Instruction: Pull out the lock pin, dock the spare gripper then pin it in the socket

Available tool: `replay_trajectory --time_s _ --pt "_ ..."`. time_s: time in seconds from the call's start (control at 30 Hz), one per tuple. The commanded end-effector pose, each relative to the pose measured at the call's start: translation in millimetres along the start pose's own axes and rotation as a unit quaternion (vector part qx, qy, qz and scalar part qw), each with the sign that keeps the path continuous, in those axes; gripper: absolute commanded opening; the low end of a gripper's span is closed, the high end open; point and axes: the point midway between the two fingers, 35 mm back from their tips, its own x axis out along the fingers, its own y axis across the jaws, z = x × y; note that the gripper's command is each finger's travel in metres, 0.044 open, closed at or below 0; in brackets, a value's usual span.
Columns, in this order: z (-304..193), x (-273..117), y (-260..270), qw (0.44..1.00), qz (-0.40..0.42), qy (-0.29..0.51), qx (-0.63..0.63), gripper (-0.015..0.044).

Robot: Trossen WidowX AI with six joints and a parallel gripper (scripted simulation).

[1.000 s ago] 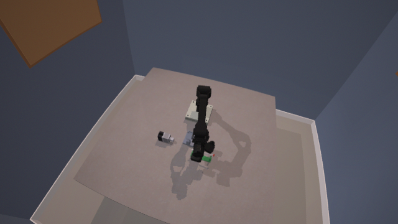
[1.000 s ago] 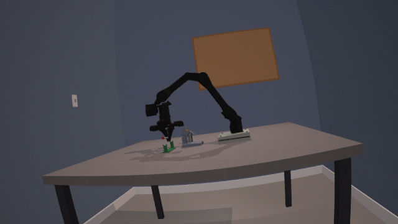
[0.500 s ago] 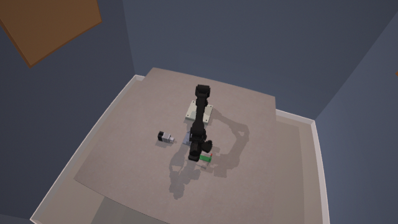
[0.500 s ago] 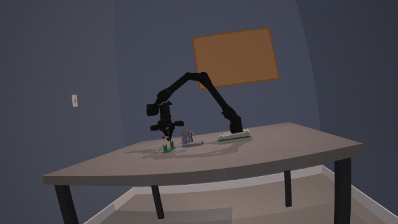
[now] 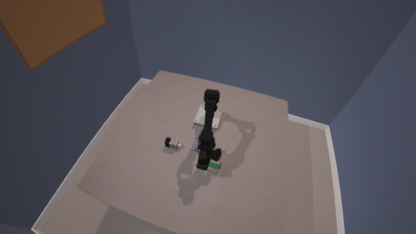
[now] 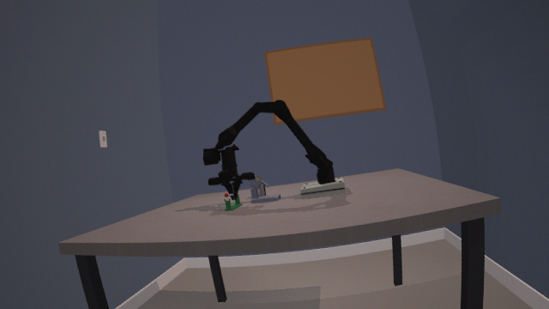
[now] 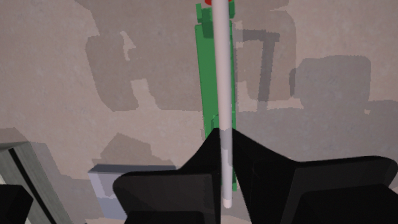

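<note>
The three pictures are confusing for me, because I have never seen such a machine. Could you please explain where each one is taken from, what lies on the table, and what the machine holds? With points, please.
The machine is one black arm (image 5: 208,127) (image 6: 296,129), fixed to a pale base plate (image 5: 218,121) (image 6: 339,186). Its hand is a gripper (image 6: 233,196) (image 7: 222,132) with two fingers.

The top picture looks down on the table (image 5: 130,169) (image 6: 386,202); the exterior one sees it from the side. The wrist picture looks from the arm, past the fingers.

On the table are a green rack (image 5: 214,166) (image 6: 232,207) (image 7: 210,75), a grey mount (image 5: 194,145) (image 6: 266,198) (image 7: 102,192) and, off to one side, the spare gripper (image 5: 174,143).

The fingers are shut on the pin (image 6: 232,188) (image 7: 223,75), a white rod with a red end. It is above the rack.
</note>
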Motion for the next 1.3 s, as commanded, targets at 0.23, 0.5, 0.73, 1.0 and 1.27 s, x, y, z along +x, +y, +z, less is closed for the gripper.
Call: replay_trajectory --time_s 0.23,0.5,0.73,1.0,1.27 --pt "-1.7 11.4 1.3 1.000 0.000 0.000 -0.002 0.0000" --pt "-1.7 11.4 1.3 1.000 0.000 0.000 -0.002 0.0000" --pt "-1.7 11.4 1.3 1.000 0.000 0.000 -0.002 0.0000" --pt "-0.9 7.5 0.3 1.000 -0.004 -0.001 -0.001 0.0026" --pt "-0.9 7.5 0.3 1.000 -0.004 -0.001 -0.001 0.0236"
